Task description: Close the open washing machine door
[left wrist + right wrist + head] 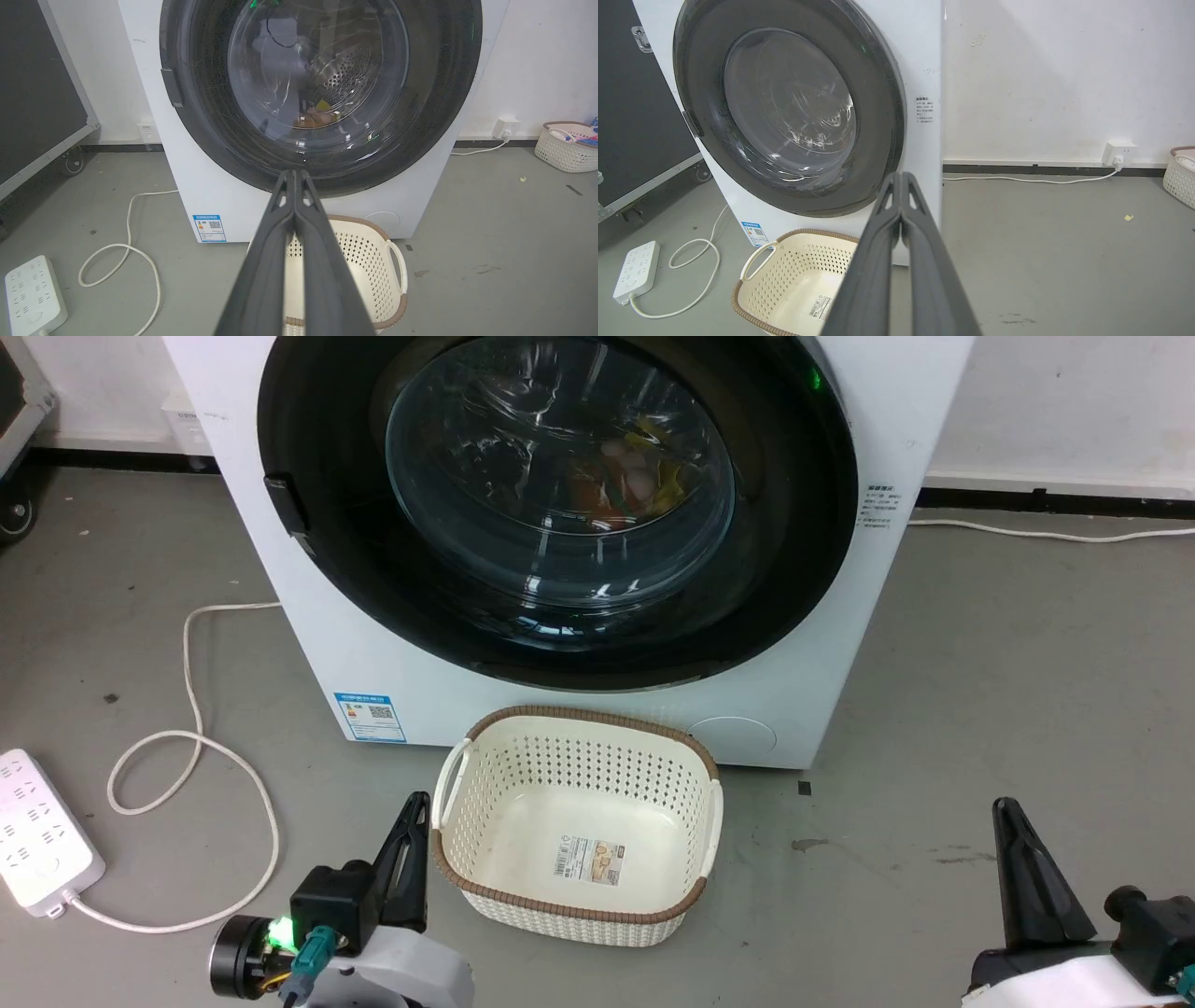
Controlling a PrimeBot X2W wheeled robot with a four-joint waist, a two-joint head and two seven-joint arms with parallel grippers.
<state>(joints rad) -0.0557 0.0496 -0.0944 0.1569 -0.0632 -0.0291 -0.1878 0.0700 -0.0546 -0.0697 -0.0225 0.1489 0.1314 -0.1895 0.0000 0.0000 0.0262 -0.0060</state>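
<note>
left gripper (416,800): its two long dark fingers are pressed together tip to tip, with nothing between them
right gripper (1006,805): fingers likewise flat against each other, holding nothing
washing machine door (560,513): lies flush against the front of the white washing machine (392,663); no gap is visible where its black rim meets the cabinet
door from the left gripper: ahead of and above the fingertips, well apart from them; in the left wrist view the tips line up with the lower rim
door from the right gripper: ahead and off to its left, seen at an angle, not touched
door handle (285,504): dark tab on the rim, left of the left gripper's line
laundry (635,476): coloured pieces visible through the glass bowl, beyond both grippers
laundry basket (588,717): cream, perforated, with a brown woven rim and a label on its bottom; on the floor between the grippers and the machine, just right of the left gripper's fingers
power strip (37,831): white, on the floor to the left of the left gripper
cable (191,747): loops from the strip towards the machine
</note>
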